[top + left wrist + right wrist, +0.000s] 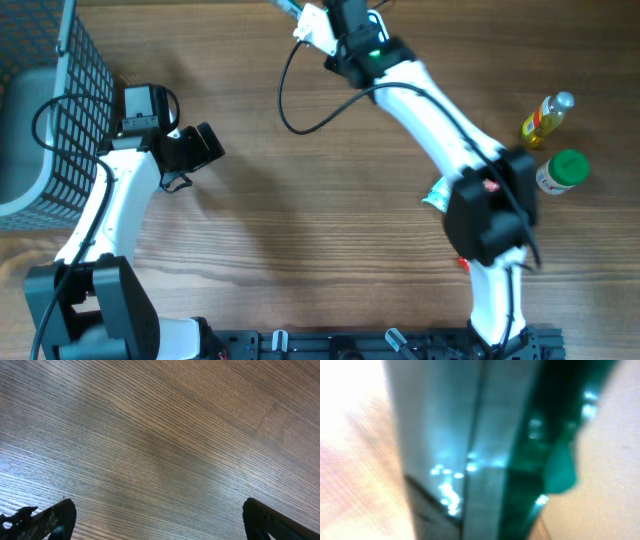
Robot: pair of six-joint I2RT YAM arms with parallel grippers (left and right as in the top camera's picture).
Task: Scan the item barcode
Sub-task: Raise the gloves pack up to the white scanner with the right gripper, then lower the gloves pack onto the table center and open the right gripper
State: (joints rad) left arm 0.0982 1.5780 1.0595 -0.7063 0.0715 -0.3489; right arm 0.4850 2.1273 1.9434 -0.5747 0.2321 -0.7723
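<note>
My right arm reaches across to the table's far edge, where its gripper (318,28) is shut on a teal packet. In the right wrist view this item (485,450) fills the frame as a blurred, glossy teal and grey surface. The fingers cannot be made out there, and no barcode shows. My left gripper (200,150) hovers at the left over bare wood. Its jaws are wide open with nothing between them, and its dark fingertips (62,512) sit at the bottom corners of the left wrist view.
A wire basket (60,110) stands at the far left. A yellow bottle (548,118) and a green-capped jar (562,170) lie at the right. A teal packet (437,195) lies partly under my right arm. A black cable (290,110) loops down near the top centre.
</note>
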